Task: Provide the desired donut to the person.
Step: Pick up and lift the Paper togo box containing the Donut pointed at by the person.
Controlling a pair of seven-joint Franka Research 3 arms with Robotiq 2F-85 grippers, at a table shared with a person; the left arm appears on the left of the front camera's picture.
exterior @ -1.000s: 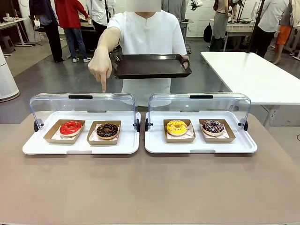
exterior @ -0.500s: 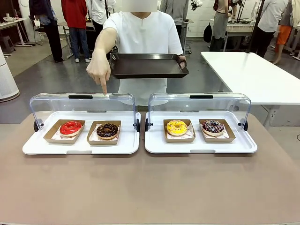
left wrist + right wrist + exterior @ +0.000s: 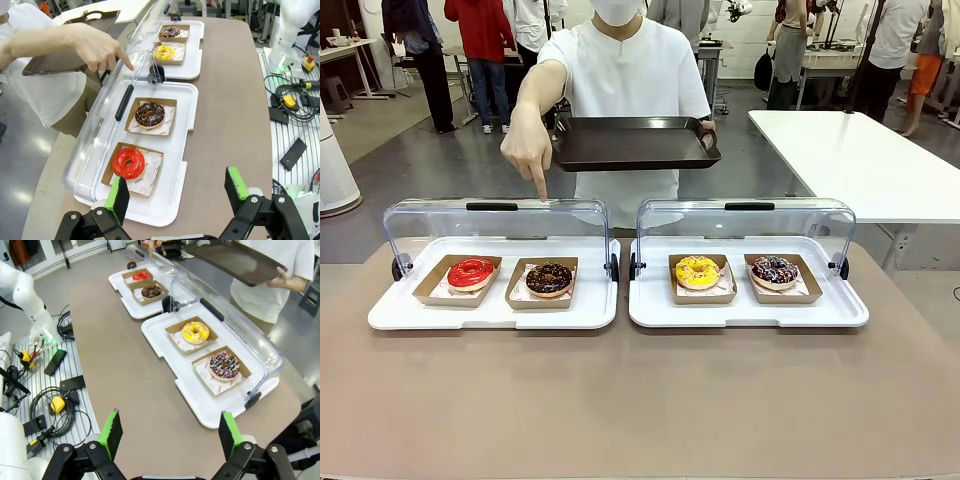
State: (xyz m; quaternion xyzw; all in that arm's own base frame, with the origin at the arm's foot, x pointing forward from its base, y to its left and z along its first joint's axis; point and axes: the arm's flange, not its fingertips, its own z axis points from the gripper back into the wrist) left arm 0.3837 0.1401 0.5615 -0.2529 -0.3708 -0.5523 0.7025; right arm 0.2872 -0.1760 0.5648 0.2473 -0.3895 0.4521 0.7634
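Note:
The person (image 3: 625, 75) stands at the far side, holding a dark tray (image 3: 635, 142) in one hand. Their other hand (image 3: 528, 150) points a finger down over the left case, roughly above the chocolate donut (image 3: 549, 278) (image 3: 149, 114). A red donut (image 3: 471, 272) (image 3: 128, 163) lies beside it. In the right case sit a yellow donut (image 3: 697, 271) (image 3: 195, 332) and a dark sprinkled donut (image 3: 775, 269) (image 3: 224, 365). My left gripper (image 3: 177, 192) hangs open above the table's near left end. My right gripper (image 3: 170, 435) is open too, high over the near right end, holding nothing.
Each donut rests in a brown paper box on a white tray base (image 3: 390, 315) (image 3: 850, 315), with clear lids (image 3: 495, 225) (image 3: 745, 225) swung up at the back. Bare brown tabletop (image 3: 640, 400) lies in front. Cables and boxes lie beside the table (image 3: 290, 100) (image 3: 50, 400).
The person's pointing hand has drifted slightly left and stays over the left case; the dark tray has shifted a little. Donuts and lids have not moved.

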